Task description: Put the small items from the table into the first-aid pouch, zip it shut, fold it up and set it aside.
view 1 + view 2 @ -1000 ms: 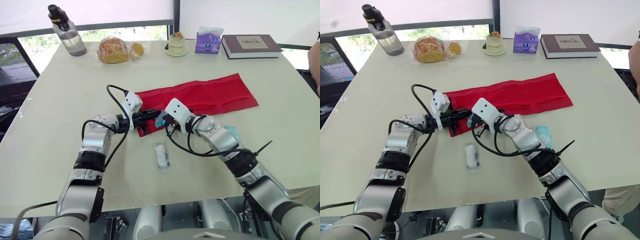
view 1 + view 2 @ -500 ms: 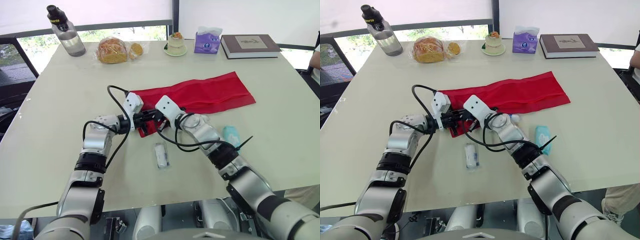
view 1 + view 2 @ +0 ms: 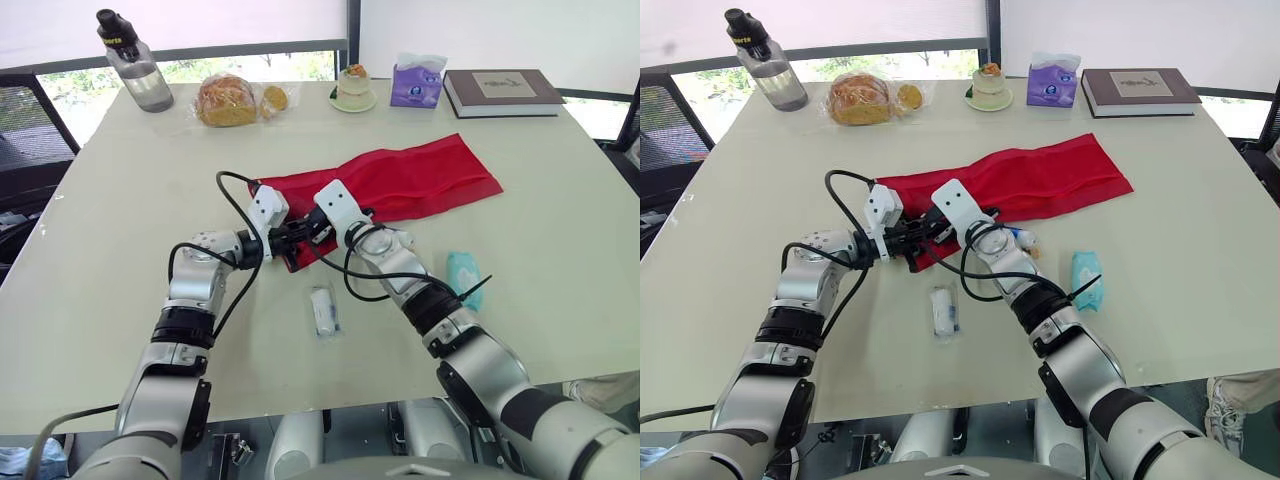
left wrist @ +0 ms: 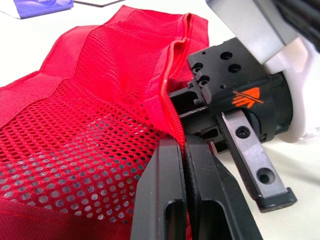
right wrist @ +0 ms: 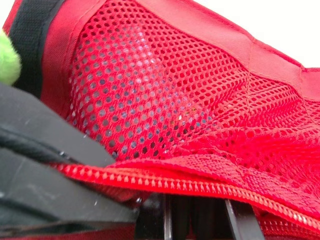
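Observation:
The red mesh first-aid pouch (image 3: 420, 175) lies unrolled across the middle of the table. My left gripper (image 3: 288, 241) is shut on the zipper edge (image 4: 172, 107) at the pouch's near left end and holds the mouth up. My right gripper (image 3: 312, 230) is pushed into that mouth, right against the left one, with the zipper (image 5: 210, 187) draped over it. A white tube (image 3: 322, 310) lies in front of the pouch. A teal packet (image 3: 463, 272) lies to the right of my right forearm, and a small blue-and-white item (image 3: 1022, 238) sits beside that arm.
Along the far edge stand a water bottle (image 3: 133, 65), bagged bread (image 3: 228, 100), a cupcake on a saucer (image 3: 353, 88), a purple tissue pack (image 3: 417, 85) and a book (image 3: 502, 92). Bare tabletop lies to the left and front right.
My right gripper, which carried a bluish item a second ago, has moved left into the pouch mouth. The pouch's far right end has been dragged leftward. My left gripper stayed put.

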Controlling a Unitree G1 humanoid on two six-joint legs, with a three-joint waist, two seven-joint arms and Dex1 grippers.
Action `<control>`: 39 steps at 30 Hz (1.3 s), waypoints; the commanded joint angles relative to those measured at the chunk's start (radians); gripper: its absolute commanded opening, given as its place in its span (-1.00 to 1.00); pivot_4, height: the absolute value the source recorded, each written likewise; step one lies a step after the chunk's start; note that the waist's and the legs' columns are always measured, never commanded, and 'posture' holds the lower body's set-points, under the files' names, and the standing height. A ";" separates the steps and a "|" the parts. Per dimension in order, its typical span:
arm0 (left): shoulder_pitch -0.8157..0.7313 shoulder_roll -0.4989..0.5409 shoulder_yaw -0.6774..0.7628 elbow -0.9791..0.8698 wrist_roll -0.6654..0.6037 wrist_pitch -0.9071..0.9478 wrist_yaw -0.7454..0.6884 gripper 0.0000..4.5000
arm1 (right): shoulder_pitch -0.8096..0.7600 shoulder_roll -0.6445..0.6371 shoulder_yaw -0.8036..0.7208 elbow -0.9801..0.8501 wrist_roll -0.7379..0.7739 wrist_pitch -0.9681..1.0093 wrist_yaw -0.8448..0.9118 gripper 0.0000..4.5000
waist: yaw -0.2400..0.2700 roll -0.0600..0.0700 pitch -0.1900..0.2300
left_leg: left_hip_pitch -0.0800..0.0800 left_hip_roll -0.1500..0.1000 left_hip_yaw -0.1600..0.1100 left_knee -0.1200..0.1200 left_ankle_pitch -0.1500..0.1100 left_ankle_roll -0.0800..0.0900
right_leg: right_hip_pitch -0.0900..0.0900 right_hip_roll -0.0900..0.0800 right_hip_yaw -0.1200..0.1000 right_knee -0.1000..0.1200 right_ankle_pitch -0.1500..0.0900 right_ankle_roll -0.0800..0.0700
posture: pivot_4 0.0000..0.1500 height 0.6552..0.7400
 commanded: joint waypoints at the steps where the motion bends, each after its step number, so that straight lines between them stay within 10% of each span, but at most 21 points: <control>1: 0.007 0.026 -0.011 0.024 0.017 -0.025 -0.036 -1.00 | -0.011 -0.011 -0.018 -0.113 0.021 0.054 0.093 -0.99 | 0.000 0.000 0.000 | 0.000 0.000 0.000 0.000 0.000 0.000 | 0.000 0.000 0.000 0.000 0.000 0.000 | 1.00 1.00; 14: -0.092 0.097 0.017 0.230 0.060 -0.131 -0.070 -1.00 | 0.304 -0.168 0.008 -0.767 0.101 0.335 0.310 -0.99 | 0.000 0.000 0.000 | 0.000 0.000 0.000 0.000 0.000 0.000 | 0.000 0.000 -0.001 0.000 0.000 0.000 | 1.00 1.00; 29: -0.017 0.236 0.068 0.212 0.061 -0.147 -0.093 -1.00 | 0.645 -0.476 -0.413 -1.236 0.439 0.285 0.490 -0.99 | 0.001 0.000 0.000 | 0.000 0.001 -0.001 -0.001 0.000 0.000 | 0.000 0.000 -0.001 -0.001 0.000 0.000 | 1.00 1.00; 39: -0.106 0.298 0.072 0.355 0.116 -0.228 -0.057 -1.00 | 0.769 -0.608 -0.538 -1.366 0.637 0.334 0.518 0.64 | 0.011 0.000 0.000 | 0.000 0.001 0.000 0.000 0.000 0.000 | 0.001 0.000 -0.001 -0.001 0.000 0.000 | 1.00 1.00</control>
